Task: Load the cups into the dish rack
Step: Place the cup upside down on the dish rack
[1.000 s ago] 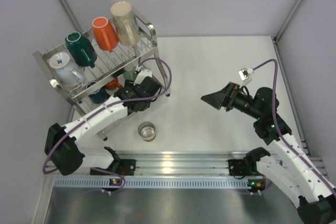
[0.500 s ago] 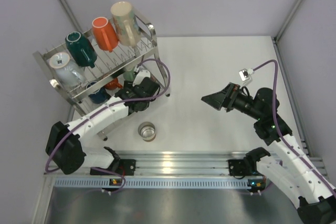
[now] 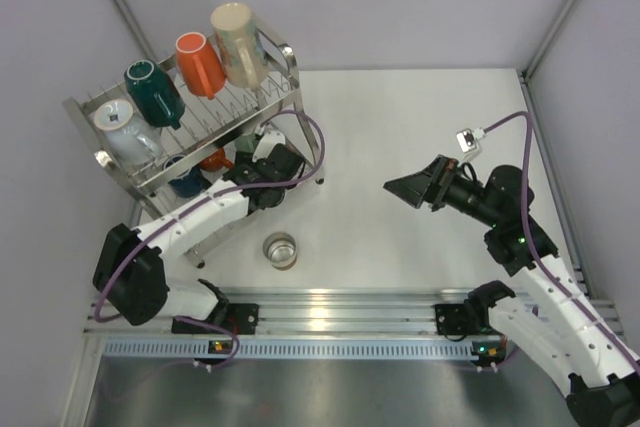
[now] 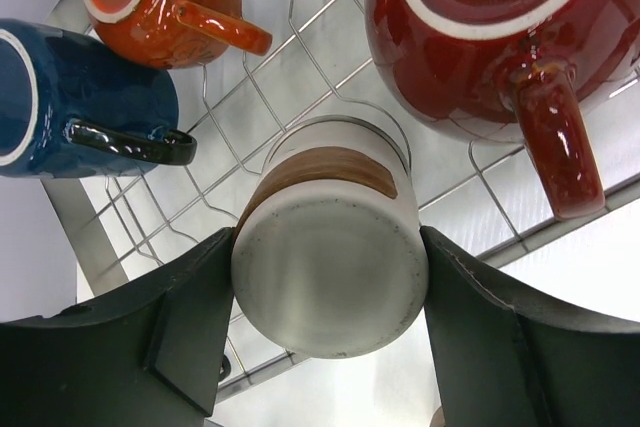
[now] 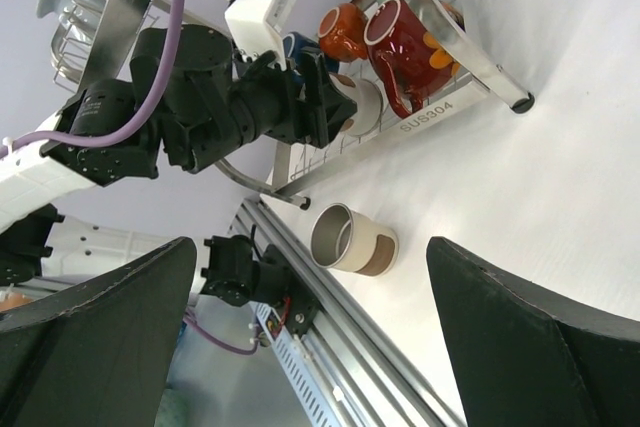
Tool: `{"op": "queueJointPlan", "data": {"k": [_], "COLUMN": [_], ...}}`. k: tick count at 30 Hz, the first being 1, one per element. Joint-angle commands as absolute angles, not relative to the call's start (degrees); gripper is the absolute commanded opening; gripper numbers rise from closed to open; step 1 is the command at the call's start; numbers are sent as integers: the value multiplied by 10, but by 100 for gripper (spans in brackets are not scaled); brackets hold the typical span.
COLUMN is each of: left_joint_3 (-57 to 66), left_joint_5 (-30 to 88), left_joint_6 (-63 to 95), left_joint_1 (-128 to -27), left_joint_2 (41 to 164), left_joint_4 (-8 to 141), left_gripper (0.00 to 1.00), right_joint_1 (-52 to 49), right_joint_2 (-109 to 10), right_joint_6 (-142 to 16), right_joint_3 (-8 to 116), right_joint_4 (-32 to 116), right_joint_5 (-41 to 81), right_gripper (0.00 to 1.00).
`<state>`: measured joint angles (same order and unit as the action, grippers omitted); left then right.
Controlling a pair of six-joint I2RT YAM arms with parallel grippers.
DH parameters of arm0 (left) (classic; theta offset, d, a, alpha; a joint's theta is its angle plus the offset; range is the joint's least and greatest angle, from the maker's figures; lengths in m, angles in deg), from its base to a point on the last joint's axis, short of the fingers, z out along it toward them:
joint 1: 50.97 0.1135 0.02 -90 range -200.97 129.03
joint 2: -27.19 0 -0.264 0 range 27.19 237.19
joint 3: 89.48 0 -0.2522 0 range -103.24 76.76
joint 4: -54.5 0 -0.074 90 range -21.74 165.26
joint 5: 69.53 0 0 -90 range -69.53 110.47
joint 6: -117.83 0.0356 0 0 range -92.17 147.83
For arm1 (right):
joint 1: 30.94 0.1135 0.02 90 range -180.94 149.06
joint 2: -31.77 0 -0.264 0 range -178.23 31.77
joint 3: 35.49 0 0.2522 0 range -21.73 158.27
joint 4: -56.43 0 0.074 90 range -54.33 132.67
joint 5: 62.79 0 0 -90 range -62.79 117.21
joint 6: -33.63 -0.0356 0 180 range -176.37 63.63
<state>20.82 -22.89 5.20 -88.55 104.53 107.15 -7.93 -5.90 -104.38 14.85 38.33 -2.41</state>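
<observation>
From above, your left claw [image 3: 240, 165] is reaching into the lower tier of the rack [image 3: 285, 97]. Four cups sit upturned on the upper tier. One loose cup [image 3: 280, 250] sits on the table [image 3: 400, 117] near the arm bases. Your right claw [image 3: 395, 187] hovers well apart from it, over bare table.

At the left wrist, the left claw [image 4: 328, 277] is clamped on a whitish cup with a brown band [image 4: 330, 172], a finger touching each side and its base toward the camera. It hangs over the lower tier's wires, between the navy mug [image 4: 80, 97] and the red mug [image 4: 490, 17]. I'd call this the placing step, not yet finished. Next, ease the cup down until the wires carry it, clear of the red mug's handle. Then let go.

At the right wrist, the right claw [image 5: 310, 267] stands wide apart with nothing between its fingers. The loose cup [image 5: 352, 240] lies ahead of it, likely your next pick.
</observation>
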Motion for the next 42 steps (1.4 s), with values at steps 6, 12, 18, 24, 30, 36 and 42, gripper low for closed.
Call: {"op": "queueJointPlan", "data": {"k": [6,12,18,24,30,36,42], "left_joint_3": [188,179,175,174,174,170,166], "left_joint_5": [-248,-249,-257,-252,-253,-251,-252], "left_joint_6": [42,49,53,53,59,63,65], "left_joint_1": [-881,-881,-881,-881,-880,-880,-880], "left_joint_2": [1076,1072,1060,1057,1055,1056,1054], "left_joint_4": [1039,1040,1040,1041,1043,1048,1053], "left_gripper": [48,52,60,63,69,73,77], "right_joint_1": [-82,-81,-81,-82,-81,-81,-82], "right_joint_2": [-62,-62,-61,-62,-63,-66,-66], "right_joint_6": [-1036,-1035,-1036,-1039,-1038,-1039,-1040], "right_joint_3": [174,169,167,162,162,161,160], "right_joint_4": [398,399,399,404,406,406,407], "right_joint_5": [-23,-22,-21,-21,-21,-22,-21], "right_gripper": [99,99,99,100,99,99,99]}}
